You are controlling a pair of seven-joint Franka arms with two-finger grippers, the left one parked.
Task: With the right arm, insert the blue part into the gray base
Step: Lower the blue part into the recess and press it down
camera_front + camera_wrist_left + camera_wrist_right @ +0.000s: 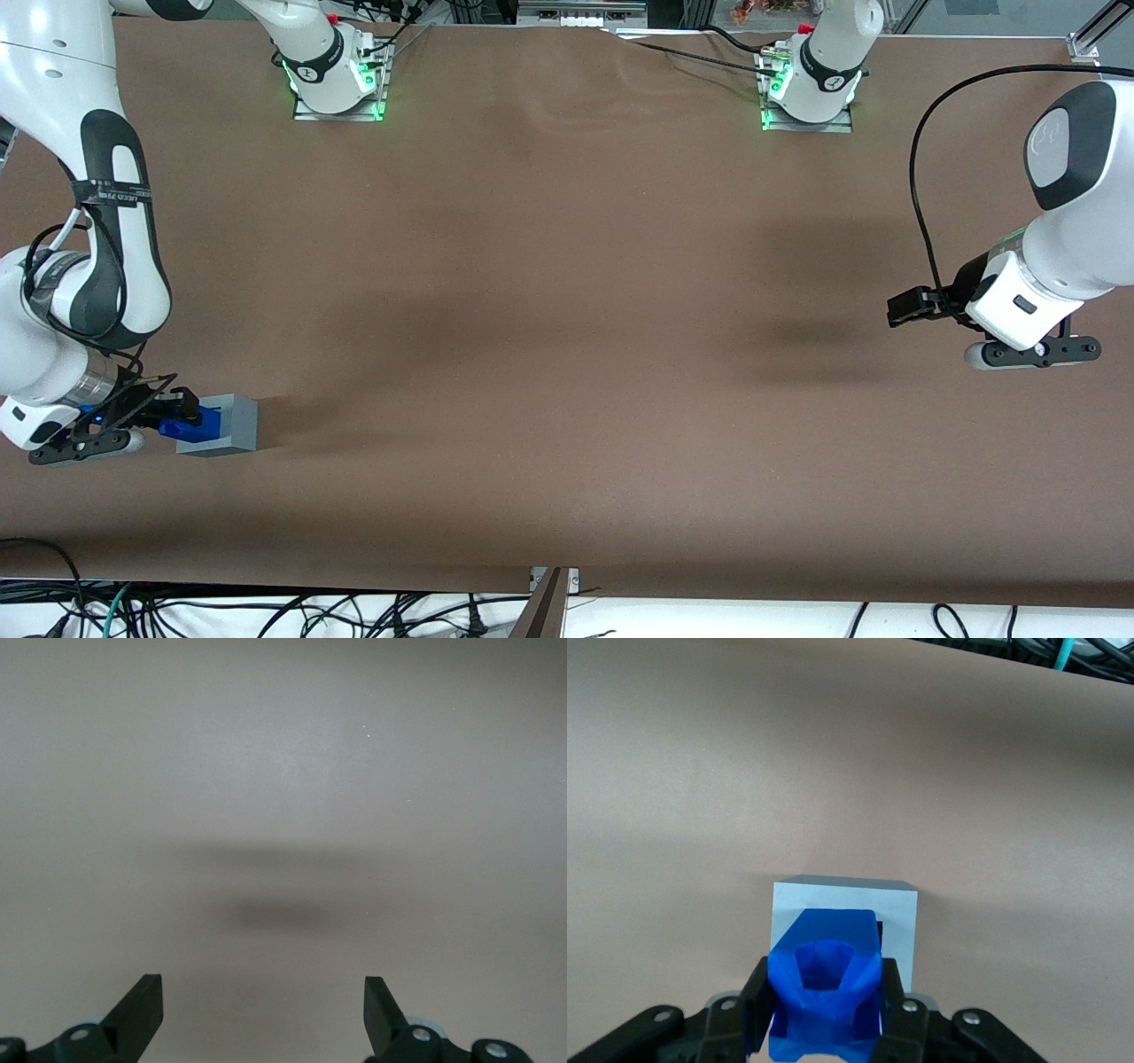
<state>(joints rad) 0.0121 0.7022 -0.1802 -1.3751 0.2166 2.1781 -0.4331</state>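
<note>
One blue part (824, 988), clamped in the gripper (824, 1014) fingers, meets one gray base (899, 912) on the table (567, 354).

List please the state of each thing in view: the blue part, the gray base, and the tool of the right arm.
Blue part: held in the tool, its leading end at the base's recess.
Gray base: resting on the table, recess facing the tool.
Tool: shut on the blue part, right above the base.
</note>
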